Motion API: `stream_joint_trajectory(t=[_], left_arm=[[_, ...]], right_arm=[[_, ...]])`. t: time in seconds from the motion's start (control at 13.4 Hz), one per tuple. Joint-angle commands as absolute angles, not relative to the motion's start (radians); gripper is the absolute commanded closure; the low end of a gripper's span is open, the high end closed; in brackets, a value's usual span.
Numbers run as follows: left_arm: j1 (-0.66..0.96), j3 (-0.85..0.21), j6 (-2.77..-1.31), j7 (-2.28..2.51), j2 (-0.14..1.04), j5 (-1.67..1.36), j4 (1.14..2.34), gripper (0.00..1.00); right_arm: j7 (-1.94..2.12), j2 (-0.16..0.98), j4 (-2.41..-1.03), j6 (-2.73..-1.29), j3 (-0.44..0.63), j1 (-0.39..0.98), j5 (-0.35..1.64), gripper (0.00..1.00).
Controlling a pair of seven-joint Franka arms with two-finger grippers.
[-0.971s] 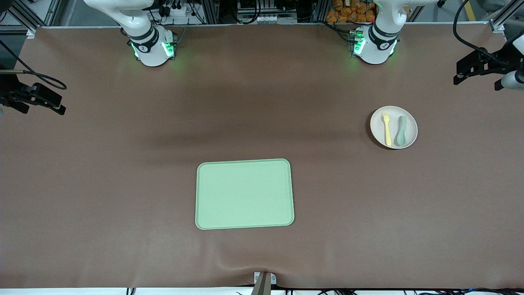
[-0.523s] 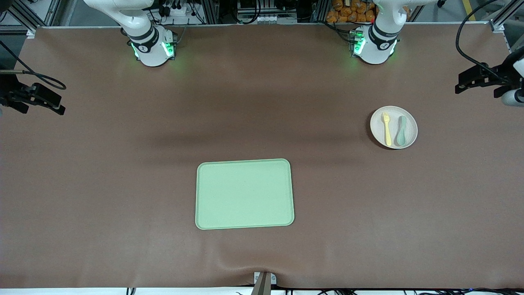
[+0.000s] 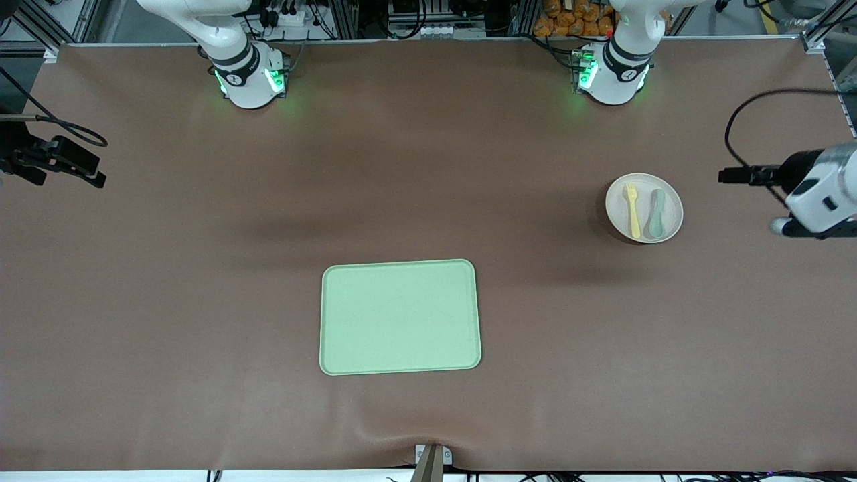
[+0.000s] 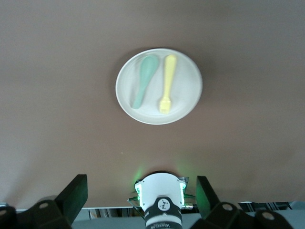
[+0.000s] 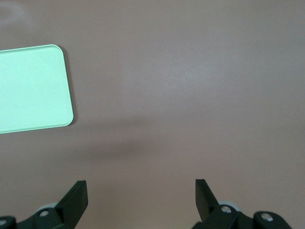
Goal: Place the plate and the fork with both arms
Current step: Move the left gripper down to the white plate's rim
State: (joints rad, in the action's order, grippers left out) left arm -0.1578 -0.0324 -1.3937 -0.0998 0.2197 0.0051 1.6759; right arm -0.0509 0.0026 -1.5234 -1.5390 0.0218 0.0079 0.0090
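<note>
The cream plate (image 3: pixel 644 194) sits on the brown table toward the left arm's end. The pale-yellow fork (image 3: pixel 632 211) lies on it beside a grey-green spoon (image 3: pixel 657 214). In the left wrist view the plate (image 4: pixel 186 86), the fork (image 4: pixel 167 83) and the spoon (image 4: pixel 144 81) show well below my left gripper (image 4: pixel 141 185), which is open and empty. The left arm's wrist (image 3: pixel 820 191) hangs over the table's end, beside the plate. My right gripper (image 5: pixel 140 185) is open and empty over bare table; it waits (image 3: pixel 80 167) at the right arm's end.
A rectangular light-green tray (image 3: pixel 400 316) lies mid-table, nearer the front camera than the plate; one end of it shows in the right wrist view (image 5: pixel 33 88). The arm bases (image 3: pixel 249 77) (image 3: pixel 612 73) stand along the table's back edge.
The left arm's hand has swung along its end of the table to a spot beside the plate and has turned. The right arm, plate, fork and tray have not moved.
</note>
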Motion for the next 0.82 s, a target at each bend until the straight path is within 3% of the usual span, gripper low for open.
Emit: stream_joint_trajectory(t=[0.0, 0.15, 0.75], left_arm=[[-0.198, -0.038, -1.55, -0.107, 0.238, 0.07, 1.832, 0.0], [-0.251, -0.04, -1.713, -0.141, 0.253, 0.075, 1.94, 0.0], [-0.295, -0.067, -1.999, -0.199, 0.429, 0.06, 2.014, 0.0]], right_arm=[[-0.058, 0.009, -1.505, -1.523, 0.021, 0.008, 0.003, 0.0], [-0.058, 0.009, -1.503, -1.526, 0.021, 0.008, 0.005, 0.0], [-0.058, 0.009, -1.505, -1.525, 0.021, 0.008, 0.006, 0.0]])
